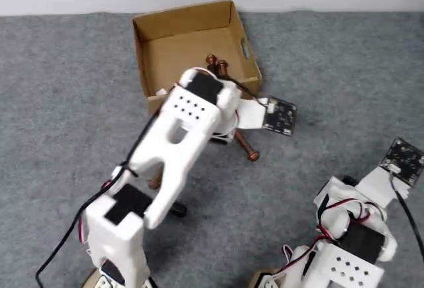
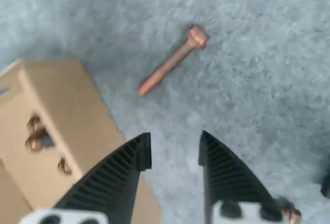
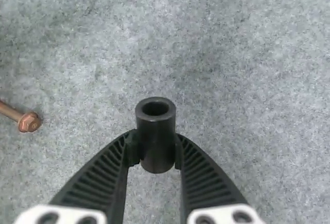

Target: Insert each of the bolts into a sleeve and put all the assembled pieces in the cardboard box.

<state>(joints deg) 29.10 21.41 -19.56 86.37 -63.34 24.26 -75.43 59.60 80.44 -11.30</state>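
Your left end effector (image 2: 175, 137) hung open and empty over the grey bench (image 2: 268, 80), with a copper bolt (image 2: 172, 65) lying slantwise on the fabric just ahead of its fingers. The corner of the cardboard box (image 2: 62, 110) sat close beside one finger.

Your right end effector (image 3: 154, 142) was closed on a black sleeve (image 3: 155, 131), bore open toward the camera, and it was well apart from the box.

If you lowered the left fingers carelessly, you could have knocked the box wall or rolled the bolt away. Gripped off-centre, the bolt would likely have tilted and missed the bore. The round sleeve might also have twisted in the right fingers once the bolt pressed against it.
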